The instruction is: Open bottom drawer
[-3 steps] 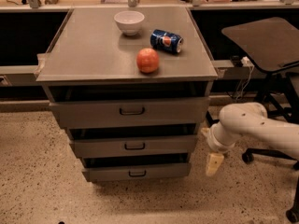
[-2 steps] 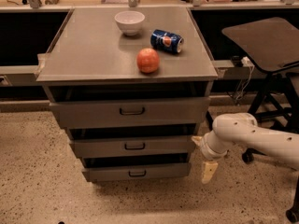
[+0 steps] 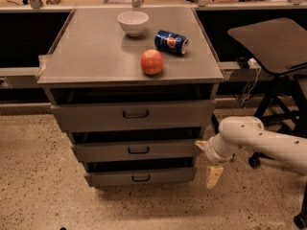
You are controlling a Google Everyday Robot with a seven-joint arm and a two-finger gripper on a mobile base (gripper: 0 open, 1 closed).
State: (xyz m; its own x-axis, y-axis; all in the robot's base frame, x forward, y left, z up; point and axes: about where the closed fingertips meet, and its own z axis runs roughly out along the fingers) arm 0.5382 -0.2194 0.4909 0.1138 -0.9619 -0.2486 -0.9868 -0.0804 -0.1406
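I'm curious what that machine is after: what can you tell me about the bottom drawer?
The bottom drawer is the lowest of three grey, metal-looking fronts, and looks the narrowest. A small dark pull handle sits at its centre. It looks shut or nearly so, with a dark gap above. The tool hangs just off its right end, not touching the handle.

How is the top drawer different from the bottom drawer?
The top drawer looks wider and taller; the bottom drawer looks narrowest and shallowest. The top drawer sits highest; the bottom drawer sits lowest, with the tool close beside it. Both are grey.
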